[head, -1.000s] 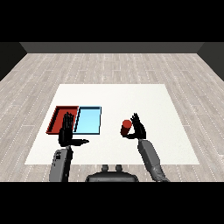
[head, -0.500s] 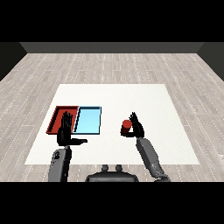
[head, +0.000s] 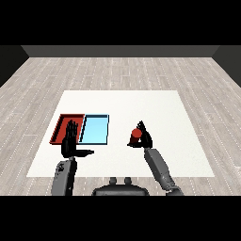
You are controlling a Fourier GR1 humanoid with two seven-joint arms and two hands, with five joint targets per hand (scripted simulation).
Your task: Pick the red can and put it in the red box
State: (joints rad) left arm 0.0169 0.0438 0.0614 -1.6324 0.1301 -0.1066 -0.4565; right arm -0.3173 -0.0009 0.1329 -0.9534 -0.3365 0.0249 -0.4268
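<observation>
1. Left hand (head: 71, 142) nearest, at view's left: fingers straight and pointing up, thumb stuck out sideways toward the right, grasping nothing. It sits at the near edge of the trays, overlapping the red tray's near right corner.
2. Right hand (head: 142, 138) right of centre, fingers open and nearly straight beside the red can (head: 136, 134); can looks upright, whether lifted off the table (head: 155, 106) or resting on it can't be told.
3. Can is right of both trays, apart from them, not in either.
4. Light blue tray (head: 95, 129) lies between the can and the red tray (head: 63, 126); the two trays touch side by side.
5. White table stretches beyond; grey plank floor (head: 117, 73) further back.
</observation>
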